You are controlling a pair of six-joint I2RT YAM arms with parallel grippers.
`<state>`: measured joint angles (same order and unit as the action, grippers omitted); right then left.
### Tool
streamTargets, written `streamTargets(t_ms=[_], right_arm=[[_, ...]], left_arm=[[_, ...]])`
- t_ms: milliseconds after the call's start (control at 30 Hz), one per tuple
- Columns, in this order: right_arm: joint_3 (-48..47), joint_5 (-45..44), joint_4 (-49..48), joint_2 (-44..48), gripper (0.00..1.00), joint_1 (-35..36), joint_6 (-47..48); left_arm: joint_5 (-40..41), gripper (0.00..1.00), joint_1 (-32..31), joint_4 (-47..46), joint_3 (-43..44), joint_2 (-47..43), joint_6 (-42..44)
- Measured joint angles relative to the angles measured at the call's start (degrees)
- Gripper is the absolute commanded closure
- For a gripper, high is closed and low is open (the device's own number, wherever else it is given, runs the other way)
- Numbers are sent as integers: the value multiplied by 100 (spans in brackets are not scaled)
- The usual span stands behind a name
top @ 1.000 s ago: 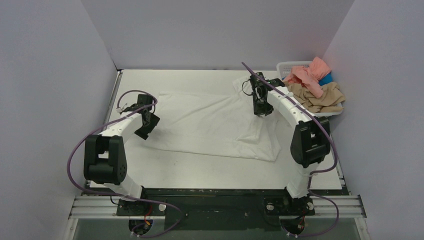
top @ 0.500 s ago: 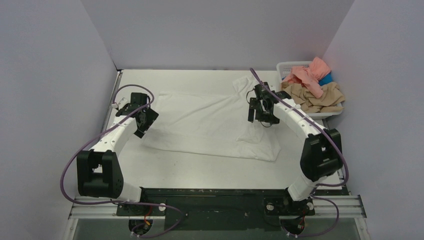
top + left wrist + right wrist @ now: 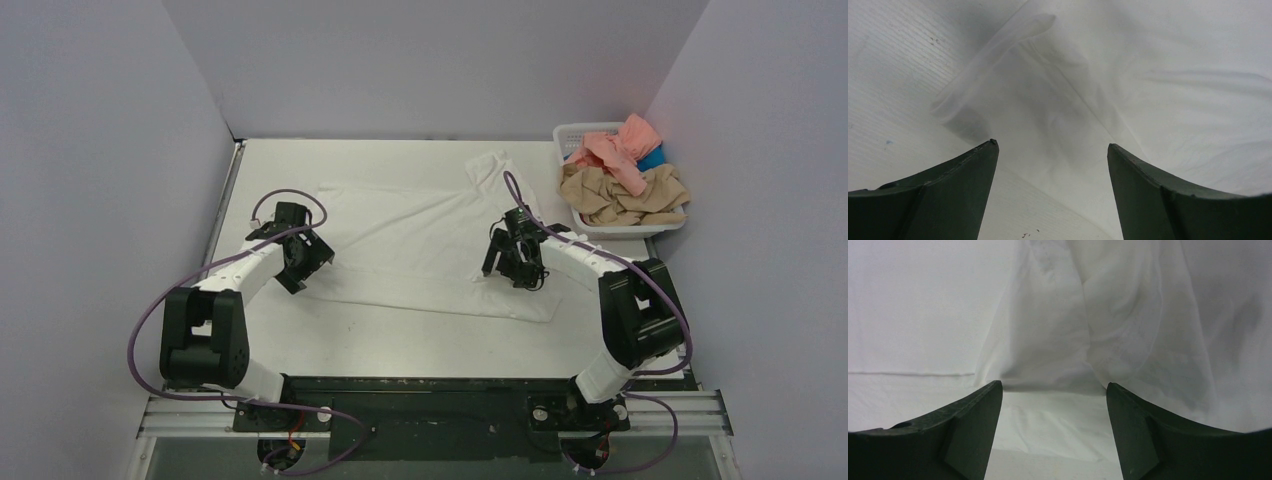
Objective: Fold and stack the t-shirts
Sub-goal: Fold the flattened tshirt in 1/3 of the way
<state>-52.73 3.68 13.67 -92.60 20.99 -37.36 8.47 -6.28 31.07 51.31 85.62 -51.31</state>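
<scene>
A white t-shirt (image 3: 420,240) lies spread flat in the middle of the table, one sleeve (image 3: 492,167) reaching toward the back right. No print shows on it. My left gripper (image 3: 302,268) is open and empty over the shirt's left edge; in the left wrist view (image 3: 1050,150) a folded sleeve edge (image 3: 993,55) lies ahead of the fingers. My right gripper (image 3: 508,268) is open and empty over the shirt's right part; in the right wrist view (image 3: 1054,387) a raised fold of white cloth (image 3: 1083,330) lies just beyond the fingertips. Salmon-pink (image 3: 618,150), tan (image 3: 622,195) and blue (image 3: 652,157) shirts lie in the basket.
A white plastic lattice basket (image 3: 572,135) stands at the back right against the right wall. Grey walls close the left, back and right sides. A metal rail (image 3: 226,200) runs along the table's left edge.
</scene>
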Motion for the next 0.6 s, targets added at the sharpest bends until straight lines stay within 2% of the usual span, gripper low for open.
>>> streamTargets(t_ms=[200, 333, 500, 600], right_arm=[[-20, -70, -157, -225, 49, 2, -293], [-26, -278, -157, -240, 56, 28, -431], [-127, -496, -109, -240, 57, 129, -485], [-280, -581, -57, -240, 69, 210, -483]], left_arm=[[4, 10, 0, -7, 0, 125, 52], [7, 10, 0, -7, 0, 131, 63], [26, 10, 0, -9, 7, 149, 74], [28, 10, 0, -4, 13, 186, 76]])
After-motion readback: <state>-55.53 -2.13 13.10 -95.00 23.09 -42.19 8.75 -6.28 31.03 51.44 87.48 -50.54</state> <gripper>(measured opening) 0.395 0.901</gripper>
